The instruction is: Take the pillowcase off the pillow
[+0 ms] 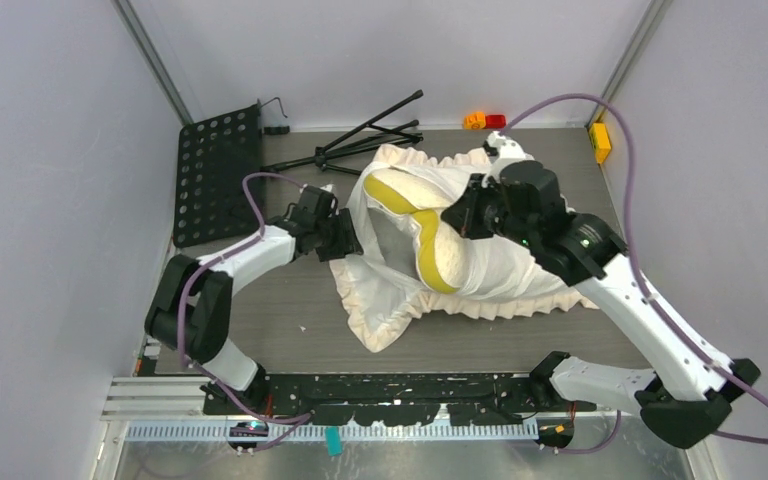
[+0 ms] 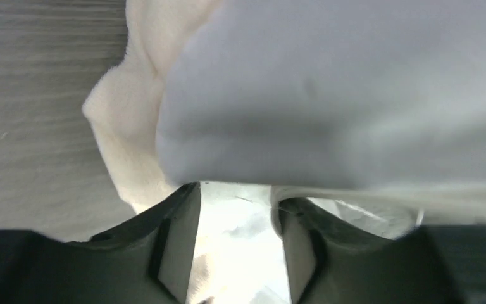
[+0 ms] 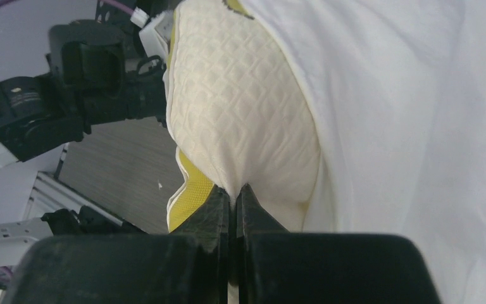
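Note:
The pillow (image 1: 430, 245), pale yellow and quilted with a yellow-green edge seam, sticks partly out of the off-white frilled pillowcase (image 1: 505, 285) at mid-table. My right gripper (image 1: 452, 218) is shut on a pinch of the pillow's quilted fabric (image 3: 240, 114), jaws (image 3: 234, 190) pressed together beside the yellow seam; the pillowcase (image 3: 405, 126) hangs to its right. My left gripper (image 1: 352, 240) sits at the pillowcase's left opening. Its jaws (image 2: 235, 193) stand apart, with the cloth (image 2: 329, 95) bulging above them and a fold draped over the right fingertip (image 2: 285, 209).
A black perforated plate (image 1: 218, 175) lies at the back left with a folded black tripod (image 1: 360, 140) beside it. Small orange and red pieces (image 1: 485, 121) and a yellow box (image 1: 600, 142) sit at the back right. Bare grey table (image 1: 290, 300) shows in front.

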You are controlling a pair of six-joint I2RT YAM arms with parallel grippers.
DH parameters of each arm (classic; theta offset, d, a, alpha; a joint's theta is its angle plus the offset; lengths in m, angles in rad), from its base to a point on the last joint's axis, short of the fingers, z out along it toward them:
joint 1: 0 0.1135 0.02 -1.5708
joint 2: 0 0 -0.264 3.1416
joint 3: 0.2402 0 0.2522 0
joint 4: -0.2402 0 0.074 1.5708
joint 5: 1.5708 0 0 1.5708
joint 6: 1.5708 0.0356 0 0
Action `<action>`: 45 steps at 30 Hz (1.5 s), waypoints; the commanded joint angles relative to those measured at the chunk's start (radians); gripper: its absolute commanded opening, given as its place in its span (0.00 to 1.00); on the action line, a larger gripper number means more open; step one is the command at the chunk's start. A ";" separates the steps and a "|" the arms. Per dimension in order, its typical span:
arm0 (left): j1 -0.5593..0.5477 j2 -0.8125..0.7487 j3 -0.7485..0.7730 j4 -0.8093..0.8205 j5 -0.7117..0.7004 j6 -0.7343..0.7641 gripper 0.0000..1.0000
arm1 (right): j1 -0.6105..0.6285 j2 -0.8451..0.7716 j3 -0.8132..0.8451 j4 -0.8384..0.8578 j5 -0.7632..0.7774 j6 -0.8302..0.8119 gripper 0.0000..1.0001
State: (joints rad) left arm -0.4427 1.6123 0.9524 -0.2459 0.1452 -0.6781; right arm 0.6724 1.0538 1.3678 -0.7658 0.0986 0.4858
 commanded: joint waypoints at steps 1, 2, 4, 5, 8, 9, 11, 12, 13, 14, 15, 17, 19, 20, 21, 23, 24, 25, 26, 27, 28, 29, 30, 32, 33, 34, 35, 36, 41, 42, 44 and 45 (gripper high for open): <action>0.016 -0.204 0.069 -0.134 -0.022 0.032 0.60 | -0.004 0.069 -0.051 0.283 -0.169 0.076 0.00; 0.016 -0.251 0.065 -0.143 -0.003 0.025 0.66 | -0.005 0.083 -0.077 0.314 -0.176 0.087 0.00; 0.016 -0.337 0.036 -0.139 0.038 0.001 0.75 | -0.004 0.115 -0.110 0.364 -0.200 0.102 0.00; 0.016 -0.377 0.013 -0.129 0.061 -0.020 0.78 | -0.005 0.143 -0.115 0.376 -0.222 0.106 0.00; 0.016 -0.485 -0.056 -0.101 0.133 -0.085 0.84 | -0.003 0.197 -0.115 0.382 -0.263 0.110 0.00; 0.016 -0.517 -0.080 -0.085 0.145 -0.115 0.85 | -0.003 0.212 -0.118 0.383 -0.273 0.109 0.00; 0.016 -0.594 -0.155 -0.005 0.175 -0.216 0.97 | -0.004 0.230 -0.130 0.398 -0.299 0.107 0.01; 0.014 -0.623 -0.201 0.073 0.184 -0.284 1.00 | -0.003 0.238 -0.139 0.412 -0.311 0.108 0.01; 0.007 -0.649 -0.262 0.167 0.183 -0.379 1.00 | -0.001 0.244 -0.145 0.424 -0.322 0.110 0.01; -0.005 -0.668 -0.325 0.293 0.169 -0.468 1.00 | -0.001 0.253 -0.150 0.433 -0.332 0.113 0.02; -0.026 -0.680 -0.372 0.384 0.138 -0.544 1.00 | 0.002 0.261 -0.153 0.439 -0.342 0.114 0.02; -0.067 -0.674 -0.403 0.427 0.061 -0.621 1.00 | 0.010 0.275 -0.156 0.447 -0.358 0.115 0.02; -0.090 -0.644 -0.392 0.397 0.022 -0.663 1.00 | 0.023 0.286 -0.158 0.450 -0.366 0.116 0.04; -0.099 -0.624 -0.393 0.405 0.014 -0.689 1.00 | 0.030 0.291 -0.159 0.450 -0.371 0.113 0.05; -0.105 -0.606 -0.401 0.434 0.006 -0.723 1.00 | 0.038 0.296 -0.159 0.450 -0.375 0.110 0.07; -0.109 -0.566 -0.441 0.543 0.001 -0.803 1.00 | 0.051 0.300 -0.155 0.435 -0.384 0.097 0.28; -0.110 -0.548 -0.462 0.610 0.001 -0.839 1.00 | 0.054 0.299 -0.149 0.413 -0.379 0.089 0.47; -0.111 -0.529 -0.475 0.653 0.001 -0.861 1.00 | 0.055 0.291 -0.146 0.390 -0.358 0.083 0.59; -0.111 -0.516 -0.478 0.668 -0.001 -0.871 1.00 | 0.055 0.277 -0.147 0.368 -0.327 0.075 0.67; -0.111 -0.507 -0.476 0.662 -0.002 -0.867 1.00 | 0.055 0.259 -0.149 0.350 -0.282 0.068 0.71; -0.112 -0.504 -0.472 0.647 -0.006 -0.858 1.00 | 0.054 0.243 -0.149 0.328 -0.231 0.059 0.75; -0.115 -0.503 -0.471 0.628 -0.012 -0.844 1.00 | 0.054 0.231 -0.144 0.300 -0.166 0.050 0.76; -0.118 -0.500 -0.470 0.619 -0.021 -0.834 1.00 | 0.054 0.225 -0.137 0.272 -0.120 0.040 0.77; -0.122 -0.488 -0.479 0.610 -0.035 -0.820 1.00 | 0.053 0.233 -0.113 0.209 -0.045 0.017 0.78; -0.123 -0.479 -0.481 0.602 -0.036 -0.815 1.00 | 0.051 0.244 -0.100 0.180 -0.022 0.009 0.78; -0.125 -0.471 -0.481 0.587 -0.036 -0.801 1.00 | 0.053 0.257 -0.088 0.154 -0.004 -0.001 0.78; -0.128 -0.466 -0.479 0.567 -0.039 -0.787 1.00 | 0.052 0.271 -0.081 0.131 0.013 -0.008 0.78; -0.133 -0.462 -0.474 0.551 -0.050 -0.770 1.00 | 0.052 0.283 -0.077 0.112 0.029 -0.013 0.78; -0.148 -0.436 -0.469 0.543 -0.063 -0.726 0.99 | 0.051 0.328 -0.113 0.116 0.040 -0.021 0.79; -0.149 -0.420 -0.464 0.548 -0.056 -0.716 0.99 | 0.050 0.337 -0.122 0.130 0.024 -0.019 0.78; -0.149 -0.385 -0.450 0.573 -0.031 -0.701 0.98 | 0.051 0.361 -0.135 0.155 -0.012 -0.009 0.79; -0.151 -0.364 -0.444 0.586 -0.017 -0.695 0.97 | 0.052 0.375 -0.139 0.168 -0.027 -0.005 0.78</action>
State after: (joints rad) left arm -0.5873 1.1919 0.4713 0.2752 0.1131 -1.4261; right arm 0.7246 1.3907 1.2446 -0.6373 0.0917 0.4870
